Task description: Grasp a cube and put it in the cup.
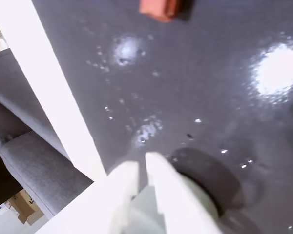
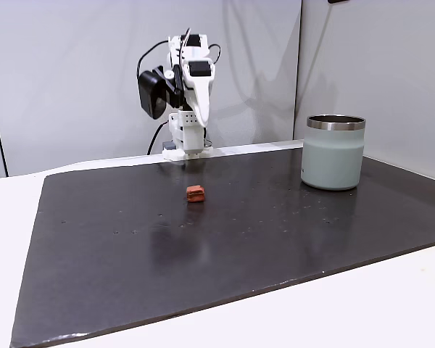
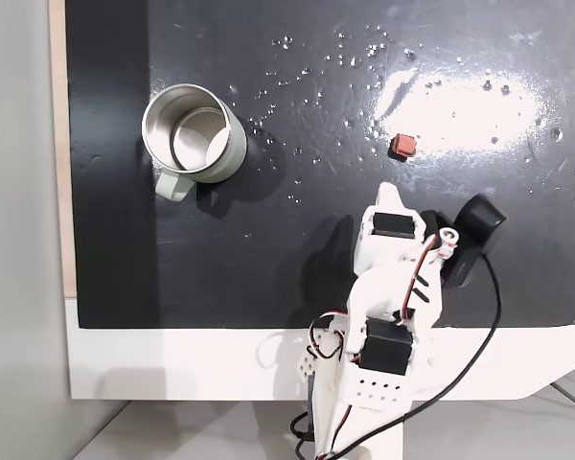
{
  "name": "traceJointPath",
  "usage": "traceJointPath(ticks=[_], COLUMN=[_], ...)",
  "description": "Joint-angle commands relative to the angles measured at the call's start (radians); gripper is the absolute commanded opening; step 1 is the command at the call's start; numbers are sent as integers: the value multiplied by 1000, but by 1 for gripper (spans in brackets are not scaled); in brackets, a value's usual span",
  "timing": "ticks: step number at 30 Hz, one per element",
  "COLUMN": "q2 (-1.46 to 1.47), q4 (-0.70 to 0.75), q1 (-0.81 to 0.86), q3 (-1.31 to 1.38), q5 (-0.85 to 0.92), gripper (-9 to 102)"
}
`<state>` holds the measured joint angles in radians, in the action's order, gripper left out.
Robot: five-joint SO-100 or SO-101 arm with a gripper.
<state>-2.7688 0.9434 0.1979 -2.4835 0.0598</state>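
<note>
Jaws (image 1: 142, 170) nearly together and empty, held above the dark surface (image 2: 203, 246) near the arm's base; the cube (image 3: 402, 145) lies untouched ahead; the cup (image 3: 194, 132) stands well apart, so everything remains undone.

a dark glossy mat (image 2: 203, 246) covers most of a white table (image 2: 333, 312), whose pale edge frames it in both fixed views. lamp glare breaks into bright patches on the mat (image 3: 450, 91) and again in the wrist view (image 1: 278, 68), with small specks scattered around. behind the table stand plain light grey wall panels (image 2: 72, 72), split by a vertical seam (image 2: 302, 65). past the table edge in the wrist view sits a grey upholstered sofa (image 1: 34, 165), with a cardboard box (image 1: 22, 204) on the floor beside it.
</note>
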Motion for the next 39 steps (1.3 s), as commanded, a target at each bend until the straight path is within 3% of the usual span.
traceJointPath(ticks=[1,12,25,39], q2=[121,505,884,1051], q4=[31,132,245,268], q1=[14,107,98,100], q3=[201,499,841,966], q5=[15,86,219,299], gripper=[0,0,0,1])
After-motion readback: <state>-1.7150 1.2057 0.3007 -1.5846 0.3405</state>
